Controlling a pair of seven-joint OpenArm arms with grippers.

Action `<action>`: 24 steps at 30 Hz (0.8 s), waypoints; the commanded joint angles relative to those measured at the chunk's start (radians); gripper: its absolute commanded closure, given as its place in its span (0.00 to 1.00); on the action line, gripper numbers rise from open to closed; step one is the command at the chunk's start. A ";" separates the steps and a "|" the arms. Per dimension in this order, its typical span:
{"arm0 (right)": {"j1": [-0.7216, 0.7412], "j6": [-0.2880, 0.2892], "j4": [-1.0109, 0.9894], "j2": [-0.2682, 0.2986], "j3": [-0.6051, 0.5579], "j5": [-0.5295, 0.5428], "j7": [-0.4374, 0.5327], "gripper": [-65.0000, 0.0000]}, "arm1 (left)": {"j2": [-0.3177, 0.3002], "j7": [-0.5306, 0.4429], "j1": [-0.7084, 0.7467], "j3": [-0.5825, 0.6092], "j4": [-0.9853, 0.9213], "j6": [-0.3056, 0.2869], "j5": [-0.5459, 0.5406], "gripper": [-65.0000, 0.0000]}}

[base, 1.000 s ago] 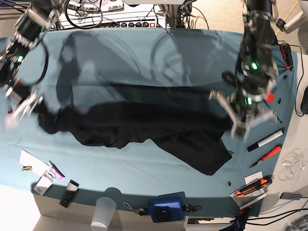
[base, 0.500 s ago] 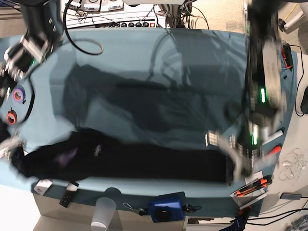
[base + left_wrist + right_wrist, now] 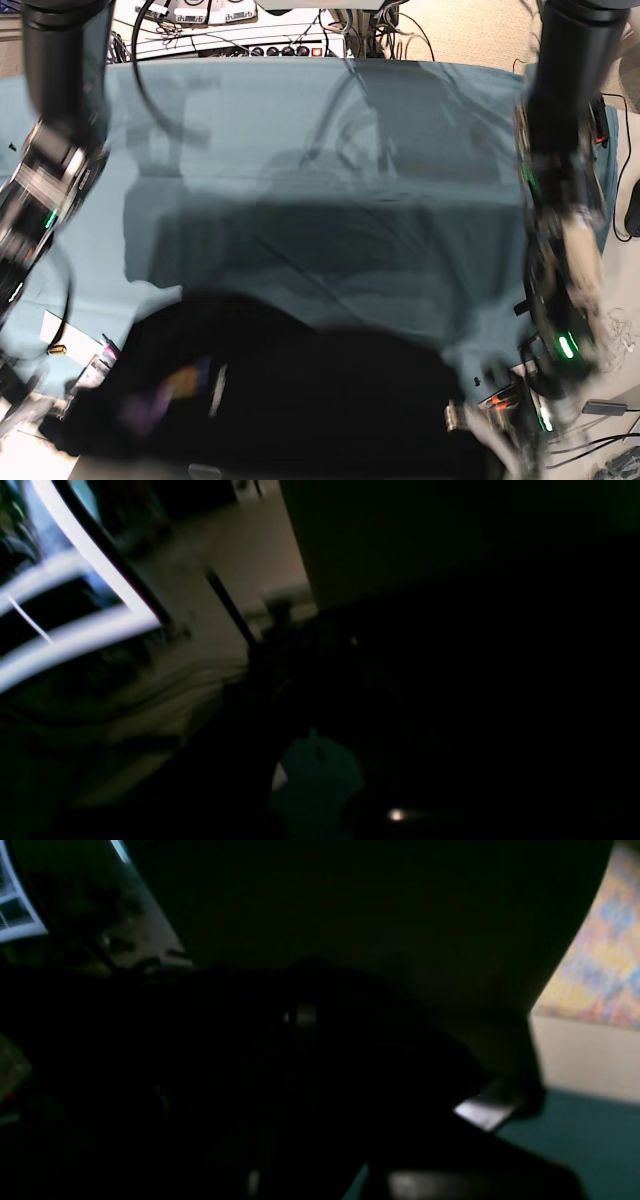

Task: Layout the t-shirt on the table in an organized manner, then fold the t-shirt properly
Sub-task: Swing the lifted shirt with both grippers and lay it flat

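The black t-shirt [image 3: 300, 410] hangs stretched and blurred over the front edge of the teal table [image 3: 300, 130], raised off it. A smear of its orange and purple print [image 3: 165, 395] shows at its left. My left gripper [image 3: 468, 420] is at the shirt's right end and my right gripper [image 3: 40, 420] at its left end; both are blurred, with the shirt taut between them. Dark fabric fills the left wrist view [image 3: 475, 680] and the right wrist view [image 3: 300, 1065], hiding the fingers.
Cables and a power strip [image 3: 250, 40] line the far edge. White paper [image 3: 60, 330] lies at the front left. An orange tool [image 3: 505, 400] sits at the front right, behind my left arm. A teal strip of the table shows in the right wrist view [image 3: 575, 1130].
Both arms swept from mid-table to the front edge. The shirt went from hanging in folds, to a stretched band, to hanging raised near the camera.
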 commanded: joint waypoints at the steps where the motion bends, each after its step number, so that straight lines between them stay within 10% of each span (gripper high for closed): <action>1: 0.052 -0.005 0.014 0.028 0.004 0.018 0.012 1.00 | -0.014 0.007 -0.043 -0.007 0.013 0.011 0.007 1.00; 8: 0.020 0.000 0.016 0.086 0.010 0.272 -0.254 1.00 | -0.014 0.148 0.023 -0.007 0.018 0.011 -0.080 1.00; 24: -0.484 0.004 0.017 0.089 0.127 0.482 -0.301 1.00 | -0.014 0.337 0.460 -0.008 0.238 0.010 -0.130 1.00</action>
